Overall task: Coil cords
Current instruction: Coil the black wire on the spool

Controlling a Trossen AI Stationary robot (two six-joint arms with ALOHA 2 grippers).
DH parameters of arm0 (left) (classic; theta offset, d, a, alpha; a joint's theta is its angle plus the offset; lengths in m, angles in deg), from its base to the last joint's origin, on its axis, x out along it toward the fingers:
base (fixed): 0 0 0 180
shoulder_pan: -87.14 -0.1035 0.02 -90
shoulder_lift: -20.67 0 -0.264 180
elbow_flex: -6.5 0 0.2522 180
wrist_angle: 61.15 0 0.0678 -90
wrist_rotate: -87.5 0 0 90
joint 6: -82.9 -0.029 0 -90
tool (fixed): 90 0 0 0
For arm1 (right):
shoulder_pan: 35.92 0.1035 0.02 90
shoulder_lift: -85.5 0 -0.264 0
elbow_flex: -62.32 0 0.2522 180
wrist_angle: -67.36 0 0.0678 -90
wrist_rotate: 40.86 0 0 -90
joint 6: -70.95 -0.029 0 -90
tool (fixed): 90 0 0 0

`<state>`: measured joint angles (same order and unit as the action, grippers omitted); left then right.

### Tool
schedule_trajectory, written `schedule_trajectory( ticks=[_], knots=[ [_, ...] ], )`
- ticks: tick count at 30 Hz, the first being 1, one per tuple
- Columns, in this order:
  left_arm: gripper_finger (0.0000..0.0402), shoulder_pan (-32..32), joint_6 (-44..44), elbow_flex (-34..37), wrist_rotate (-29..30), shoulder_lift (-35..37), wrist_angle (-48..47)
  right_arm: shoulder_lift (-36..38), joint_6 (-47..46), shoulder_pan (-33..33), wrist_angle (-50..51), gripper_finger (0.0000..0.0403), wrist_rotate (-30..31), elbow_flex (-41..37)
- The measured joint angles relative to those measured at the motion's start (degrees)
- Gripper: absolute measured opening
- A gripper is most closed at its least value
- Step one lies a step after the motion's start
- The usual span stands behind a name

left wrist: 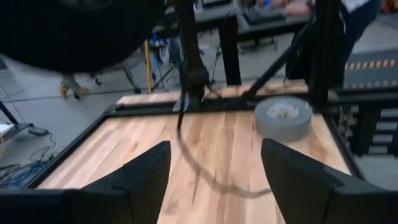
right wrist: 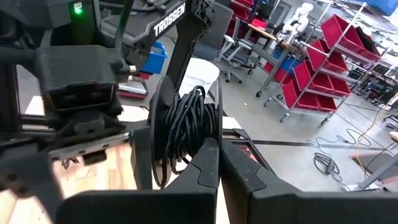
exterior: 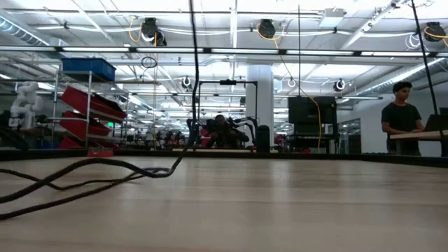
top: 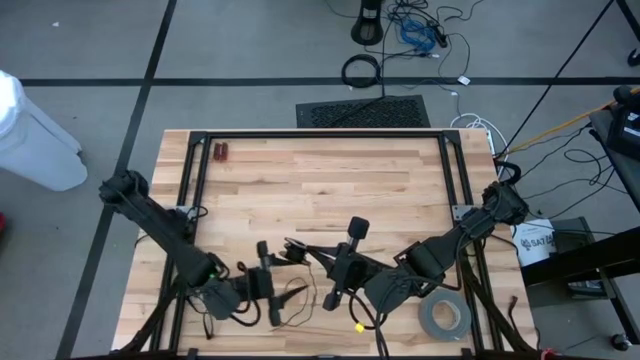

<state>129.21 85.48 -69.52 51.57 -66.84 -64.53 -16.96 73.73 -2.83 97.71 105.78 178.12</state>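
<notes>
We see the left gripper (left wrist: pixel 214 171) with fingers spread wide and empty over the near worktop (top: pixel 330 180); the right gripper (right wrist: pixel 217 163) has its fingers pinched on the cord (right wrist: pixel 186 127) bundle, a loose strand trailing leftwards

Bright overhead strip light (foreground blurred)

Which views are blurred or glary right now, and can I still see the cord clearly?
Low view: bright ceiling lights glare, tabletop foreground soft, loose cord dark against it. Left wrist view: motion-smeared, open left hand fingers and grey tape roll soft. Right wrist view: coiled cord bundle fairly sharp above the shut right hand; near arm blurred. High view: even light.
</notes>
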Motion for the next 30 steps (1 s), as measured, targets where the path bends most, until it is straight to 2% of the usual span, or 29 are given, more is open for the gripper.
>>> schedule_trajectory(
  ticks=[4, 8, 20, 23, 27, 30],
  knots=[
    [0.0254, -0.98, -4.33, 0.0, 0.0, -3.98, 10.06, 0.0, 0.36, 0.04, -0.01, 0.0, 0.0, 0.0],
    [0.0226, -1.16, -6.12, 0.0, 0.02, -5.75, 14.71, 0.0, 0.8, 0.06, 0.01, 0.0, 0.0, 0.0],
    [0.0058, -2.57, -6.12, 0.0, 1.28, -5.87, 14.68, -0.02, 0.95, 0.41, -0.02, 0.0, 0.0, 0.0],
    [0.0013, -2.73, -7.27, 0.0, 5.2, -5.87, 14.06, -0.02, 1.12, 0.43, 0.01, 0.0, 0.0, 0.0],
    [0.001, -2.48, -10.58, 0.0, 13.14, -5.59, 10.36, 0.36, 1.17, 0.87, 0.25, 0.0, 0.0, 0.0],
    [0.0005, -1.62, -10.54, 0.0, 16.63, -3.85, 4.77, 1.17, 1.12, 1.55, 0.5, 0.0, -0.14, -0.02]
  ],
)
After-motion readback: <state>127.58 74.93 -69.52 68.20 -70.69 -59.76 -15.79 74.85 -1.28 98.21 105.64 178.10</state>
